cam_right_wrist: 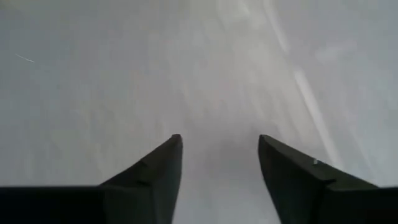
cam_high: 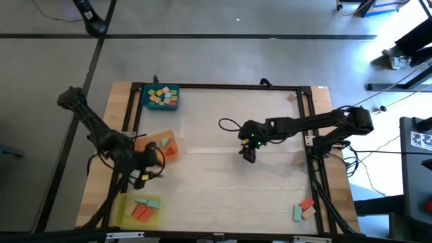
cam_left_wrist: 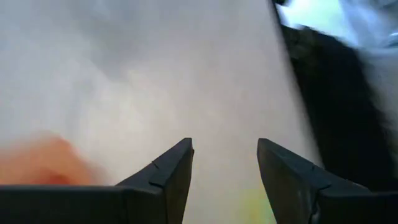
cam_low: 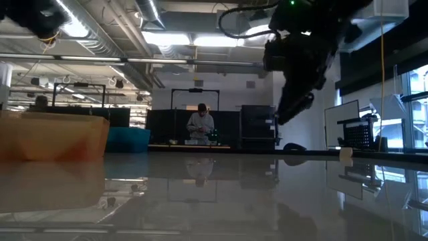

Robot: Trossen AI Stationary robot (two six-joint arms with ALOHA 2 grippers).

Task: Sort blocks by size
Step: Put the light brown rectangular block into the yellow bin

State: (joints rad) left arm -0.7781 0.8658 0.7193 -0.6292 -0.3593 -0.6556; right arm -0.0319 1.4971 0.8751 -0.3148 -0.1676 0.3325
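Several small blocks [cam_high: 162,96] lie in the blue tray [cam_high: 146,100] at the far left. The orange tray [cam_high: 169,140] holds a teal block [cam_high: 151,146]. In the yellow tray [cam_high: 125,210] at the near left lie orange and green blocks [cam_high: 143,209]. A red and a teal block [cam_high: 304,209] rest on the table at the near right. My left gripper [cam_high: 154,164] hovers open between the orange and yellow trays, nothing between its fingers [cam_left_wrist: 177,163]. My right gripper [cam_high: 248,155] hangs open over bare table at mid-table, also empty [cam_right_wrist: 219,140].
A dark frame [cam_high: 223,86] borders the table. One small pale block [cam_high: 291,97] lies at the far right corner. Bare tabletop [cam_high: 223,196] stretches between the trays and the right arm. In the low view a person [cam_low: 200,126] stands far behind the table.
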